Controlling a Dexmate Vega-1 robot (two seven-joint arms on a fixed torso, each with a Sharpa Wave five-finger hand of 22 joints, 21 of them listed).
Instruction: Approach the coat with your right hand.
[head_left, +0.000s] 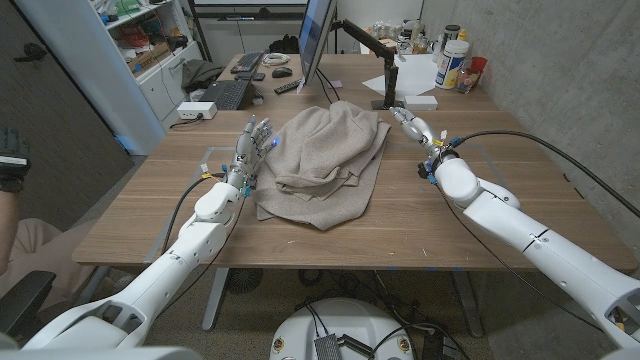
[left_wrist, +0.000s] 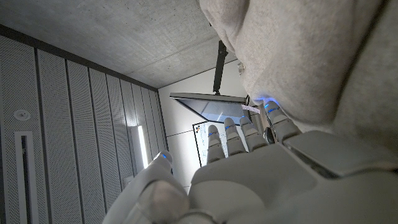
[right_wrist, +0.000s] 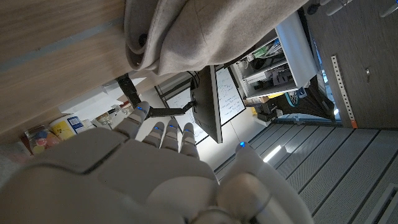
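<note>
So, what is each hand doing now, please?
Left hand: open, fingers spread, at the coat's edge, holding nothing.
Right hand: open, holding nothing, apart from the coat.

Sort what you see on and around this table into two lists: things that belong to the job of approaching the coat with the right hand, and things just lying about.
Belongs to the job:
coat, heaped mid-table
right hand, fingers apart, just off the coat's right edge

Just lying about:
monitor on its arm
keyboard
white tub at the far right corner
left hand, beside the coat's left edge
</note>
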